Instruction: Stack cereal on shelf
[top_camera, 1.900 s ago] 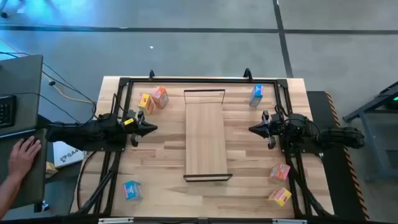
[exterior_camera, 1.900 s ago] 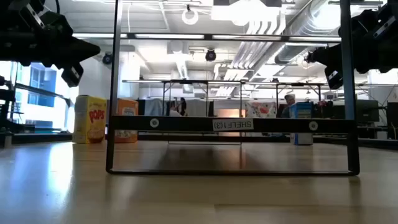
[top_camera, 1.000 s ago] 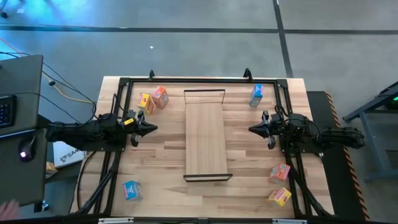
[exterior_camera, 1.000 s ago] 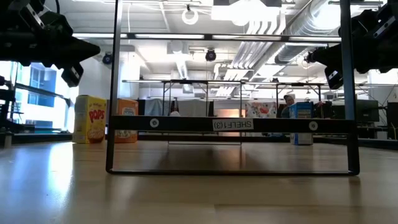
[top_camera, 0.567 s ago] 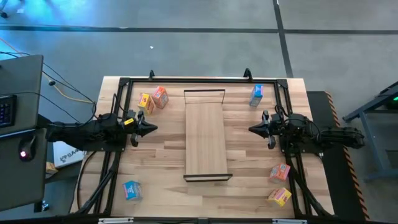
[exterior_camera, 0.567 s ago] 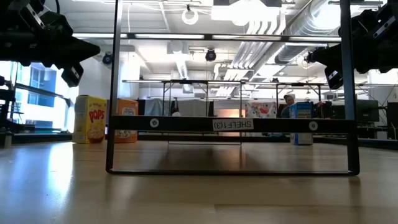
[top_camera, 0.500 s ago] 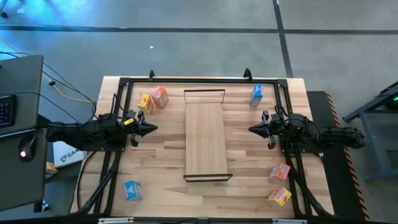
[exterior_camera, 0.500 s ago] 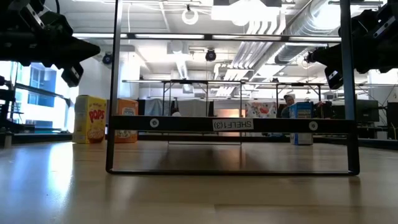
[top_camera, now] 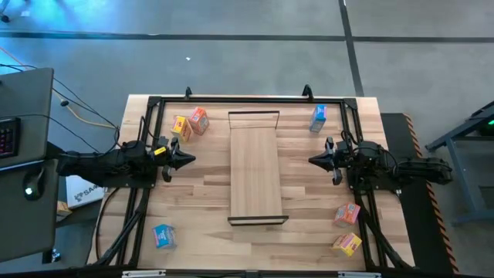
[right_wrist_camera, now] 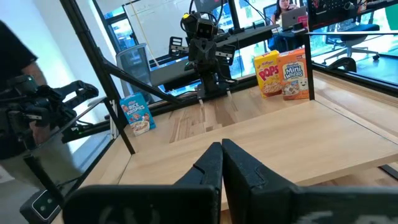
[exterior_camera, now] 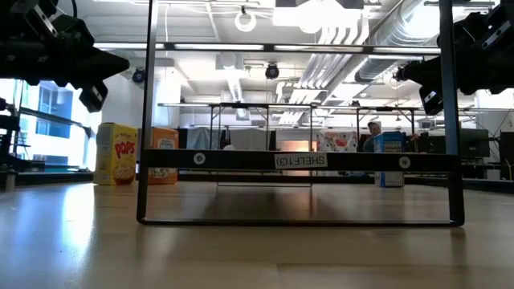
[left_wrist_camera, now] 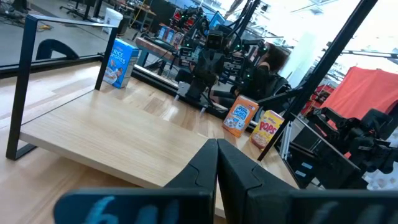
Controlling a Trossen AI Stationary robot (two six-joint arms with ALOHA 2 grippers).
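The shelf lies flat in the middle of the worktop, its long sides running from the far edge toward the near edge, a black frame at each short end. Nothing rests on its board.

The six cereal boxes sit on the worktop around it. A yellow box and an orange box stand just beside each other near the far left corner. A blue box stands near the far right corner. Another blue box stands near the near left corner. A second orange box and a second yellow box stand close together near the near right corner.

The left hand hangs above the worktop near the left edge, pointing toward the shelf, its fingers pressed together and holding nothing. The right hand hangs near the right edge, facing the shelf from the other side, its fingers likewise pressed together and empty. Both hands are well apart from every box and from the shelf.
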